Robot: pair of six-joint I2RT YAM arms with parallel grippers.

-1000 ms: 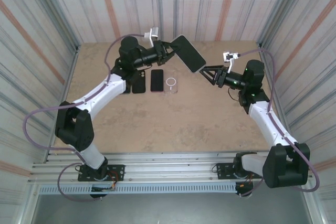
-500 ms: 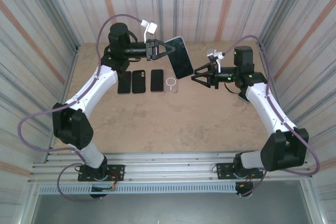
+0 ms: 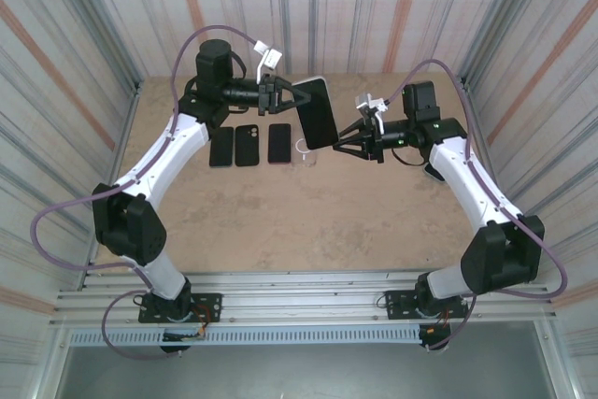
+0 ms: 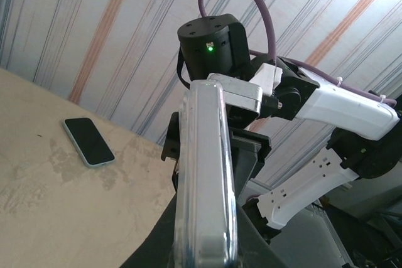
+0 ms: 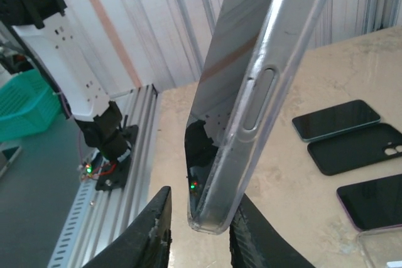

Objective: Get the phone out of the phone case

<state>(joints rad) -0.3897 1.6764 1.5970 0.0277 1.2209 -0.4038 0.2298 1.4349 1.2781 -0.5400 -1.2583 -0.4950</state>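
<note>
Right claw point(image 3: 340, 143) closer, astride phone case point(image 5: 264, 92), phone point(image 5: 231, 48) inside, left claw point(image 3: 291, 100) gripping

We count: one cased phone point(image 3: 318, 111). On worktop point(image 3: 280, 221), four dark phones or cases: left slab point(image 3: 221, 147), middle slab point(image 3: 246, 145), right slab point(image 3: 279, 142), far-right slab. One clear case point(image 3: 304, 149). Two end effectors: left end effector point(image 3: 291, 98), right end effector point(image 3: 344, 137).

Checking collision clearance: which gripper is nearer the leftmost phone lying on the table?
Left: the left gripper is behind-right of the leftmost phone, gripping the cased phone; the right gripper is farther right.
</note>
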